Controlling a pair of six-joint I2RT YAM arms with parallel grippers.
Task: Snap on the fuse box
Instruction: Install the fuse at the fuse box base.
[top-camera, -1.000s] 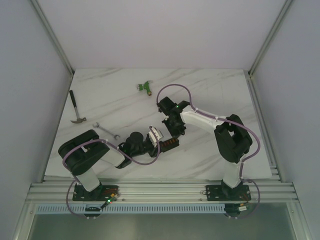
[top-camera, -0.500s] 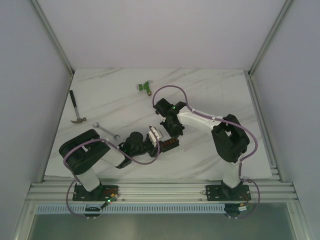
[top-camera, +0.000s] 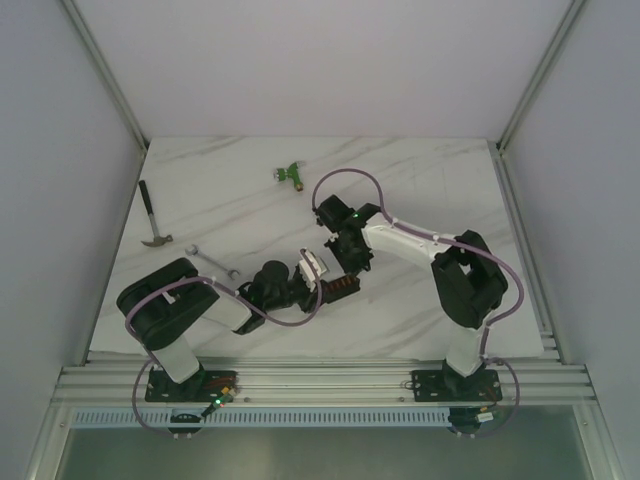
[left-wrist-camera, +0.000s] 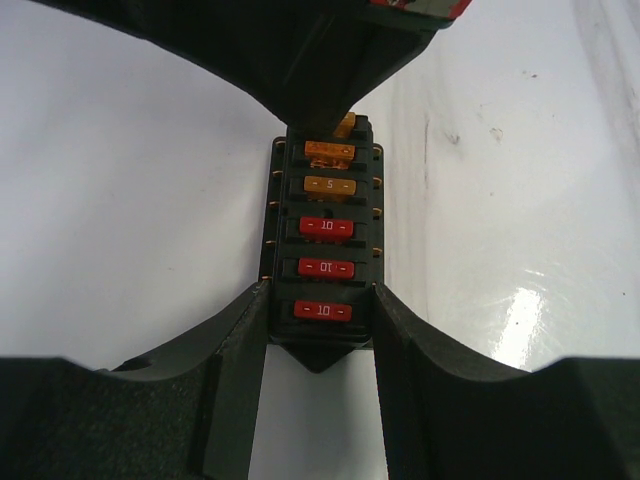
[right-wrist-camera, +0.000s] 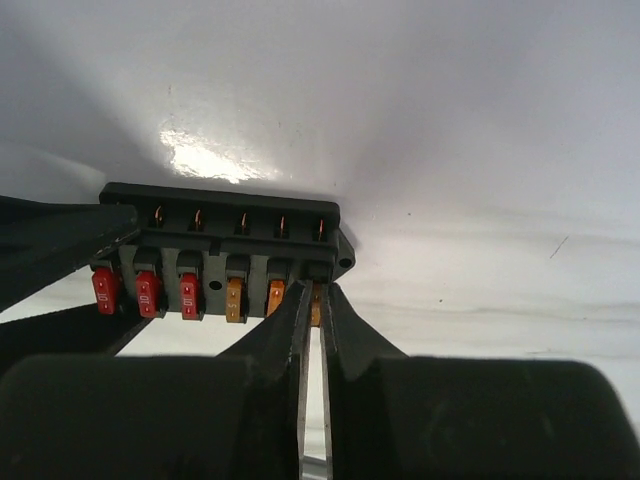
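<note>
Fuse box (left-wrist-camera: 322, 255) is sitting at mid-table (top-camera: 430, 180), with the left gripper (left-wrist-camera: 320, 300) clamping its near end by the sides. The right gripper (right-wrist-camera: 314, 292) is pinching the end orange fuse (left-wrist-camera: 347, 125). The five other fuses look seated, so pressing this last one home seems to be what is left.
</note>
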